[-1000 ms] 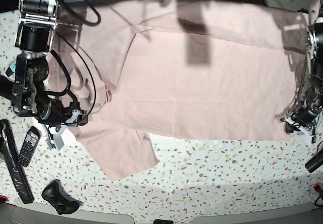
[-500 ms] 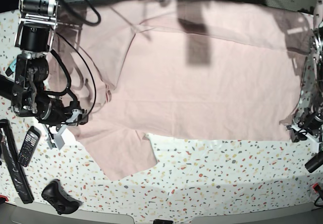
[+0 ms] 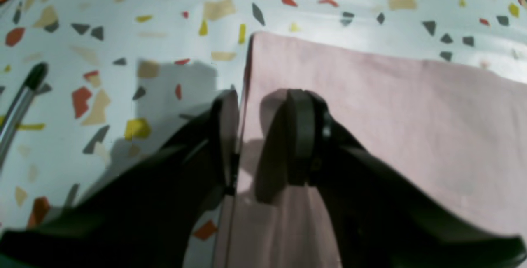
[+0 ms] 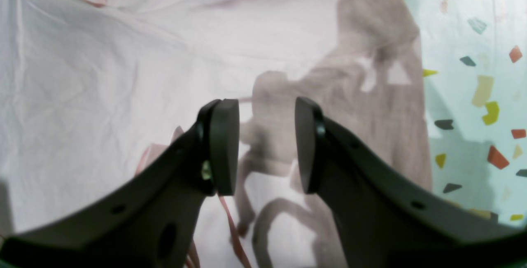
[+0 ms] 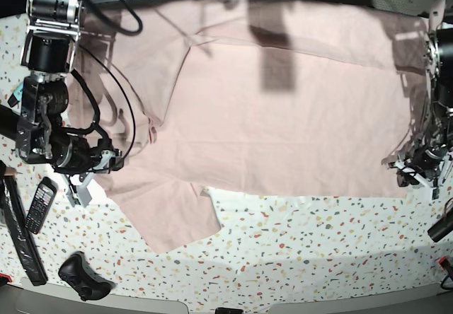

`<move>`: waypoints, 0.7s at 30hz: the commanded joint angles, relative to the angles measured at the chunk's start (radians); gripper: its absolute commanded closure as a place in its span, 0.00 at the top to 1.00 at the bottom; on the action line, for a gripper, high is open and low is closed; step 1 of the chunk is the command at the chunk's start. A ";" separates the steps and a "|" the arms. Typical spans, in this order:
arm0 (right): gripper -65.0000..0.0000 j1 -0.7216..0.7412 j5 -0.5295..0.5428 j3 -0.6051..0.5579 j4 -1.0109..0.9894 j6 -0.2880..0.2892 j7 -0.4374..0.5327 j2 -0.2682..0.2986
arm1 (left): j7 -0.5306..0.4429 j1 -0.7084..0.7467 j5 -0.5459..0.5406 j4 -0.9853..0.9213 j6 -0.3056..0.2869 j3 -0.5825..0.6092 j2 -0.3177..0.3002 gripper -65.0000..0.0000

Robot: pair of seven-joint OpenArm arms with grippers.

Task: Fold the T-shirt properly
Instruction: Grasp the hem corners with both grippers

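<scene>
The T-shirt [image 5: 283,116] lies spread flat on the table, pale pink with its plain side up, one sleeve [image 5: 173,218] pointing toward the front. In the left wrist view my left gripper [image 3: 263,136] stands open astride the T-shirt's [image 3: 391,107] hem edge near a corner, one finger [image 3: 225,132] over the table side and the other over cloth. In the base view the left gripper [image 5: 417,172] sits at the shirt's right lower corner. My right gripper [image 4: 265,144] hovers open over the T-shirt [image 4: 103,74] near the collar, nothing between its fingers; in the base view the right gripper [image 5: 107,164] is at the shirt's left edge.
The speckled table [image 5: 318,257] shows along the front. Left of the shirt lie a phone-like handset [image 5: 40,204], a long black strip [image 5: 20,240] and a black controller [image 5: 83,275]. A pen tip [image 3: 24,91] lies left of the left gripper. Cables hang by the right arm.
The left gripper stayed close to the shirt's right lower corner. The right arm barely shifted. Both grippers kept the same opening.
</scene>
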 commanded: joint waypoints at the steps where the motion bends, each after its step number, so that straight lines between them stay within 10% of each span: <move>1: 0.34 0.027 0.010 0.006 0.016 0.004 0.012 0.014 | 0.000 -0.017 0.011 0.011 0.003 -0.001 -0.010 0.29; 6: 0.34 0.027 0.013 0.006 0.016 0.004 0.023 0.014 | 0.019 0.005 0.010 0.011 -0.064 -0.001 0.010 0.28; 11: 0.34 0.027 0.013 0.006 0.016 0.004 0.129 0.014 | 0.018 0.026 0.010 0.011 -0.093 -0.001 0.039 0.00; 21: 0.48 0.088 0.009 0.006 0.012 0.005 0.266 0.014 | -0.016 0.039 0.010 0.011 -0.099 -0.001 0.039 0.00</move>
